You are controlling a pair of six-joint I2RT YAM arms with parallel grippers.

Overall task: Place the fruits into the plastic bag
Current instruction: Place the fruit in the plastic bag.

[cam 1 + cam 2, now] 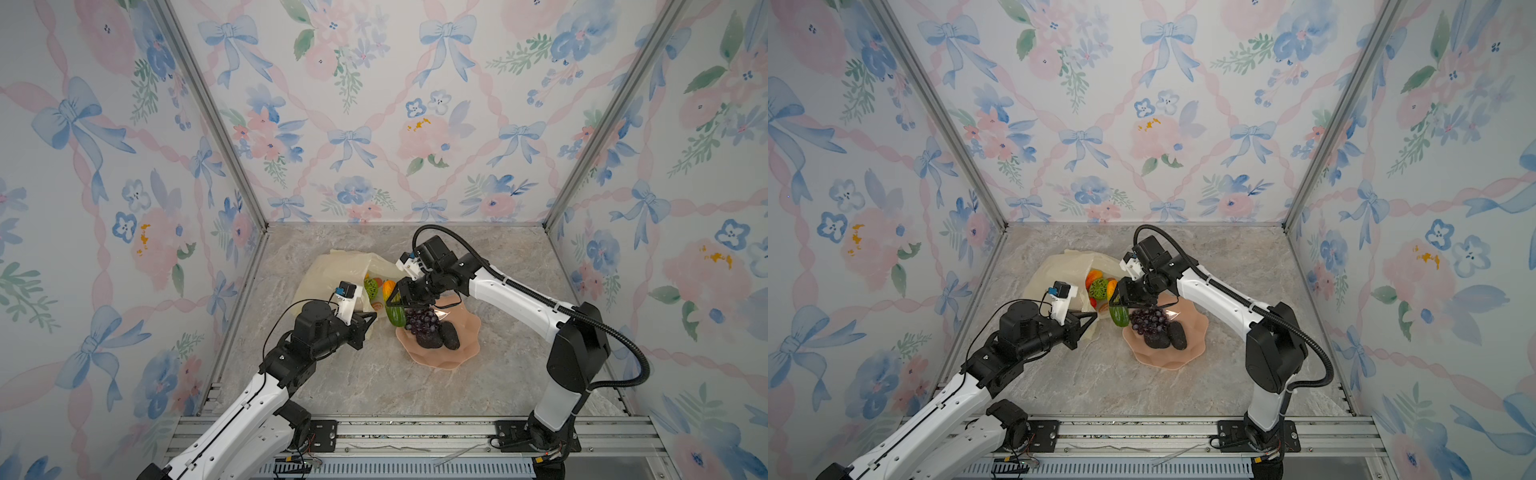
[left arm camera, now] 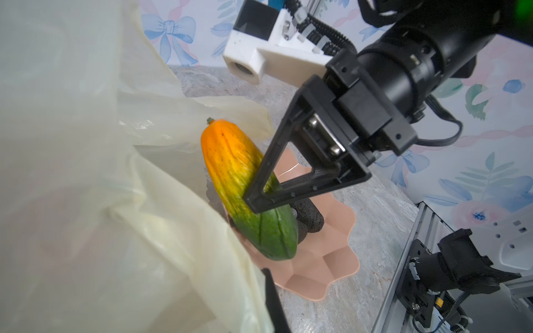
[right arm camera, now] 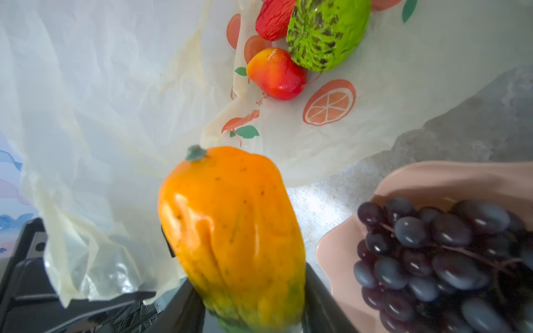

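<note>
My right end effector [image 1: 392,301] grips the orange-green mango [image 2: 227,161], tilted beside the open pale-yellow bag [image 2: 86,144]; green ball [image 3: 326,34] and red-yellow mango [image 3: 277,75] lie inside.

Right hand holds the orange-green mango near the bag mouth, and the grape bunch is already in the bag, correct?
No: the grape bunch lies on the pink dish, outside the plastic bag, as the right wrist view shows. The right hand does hold the orange-green mango near the bag mouth.

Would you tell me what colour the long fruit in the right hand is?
The fruit fades from orange through yellow to green; clearest in the left wrist view.
</note>
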